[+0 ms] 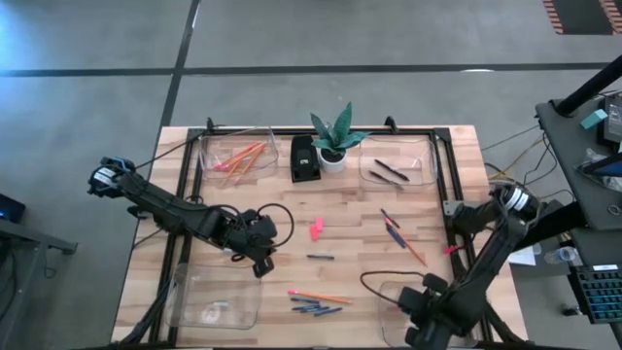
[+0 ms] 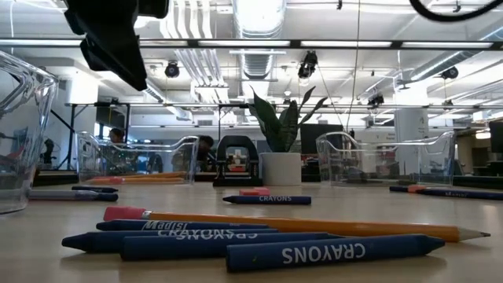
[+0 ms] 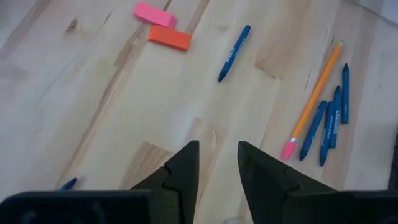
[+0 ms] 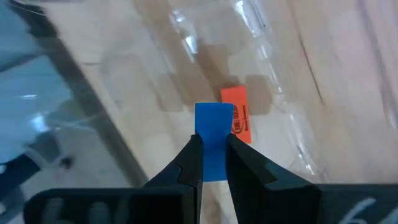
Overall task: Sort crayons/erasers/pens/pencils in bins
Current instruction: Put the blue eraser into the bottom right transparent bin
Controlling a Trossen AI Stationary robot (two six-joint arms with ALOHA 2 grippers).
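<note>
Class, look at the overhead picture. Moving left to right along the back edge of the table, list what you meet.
Clear bin holding orange pencils → small black box → potted plant → clear bin holding dark pens.

This is a big open-plan lab or industrial workspace. Exposed white ducts and pipes run under a high ceiling hung with lights, and the floor is grey concrete marked with dark lines. A wooden table stands in a black frame with cabling, a person sits at a far desk, and a cluttered equipment bench stands beside the table.
</note>
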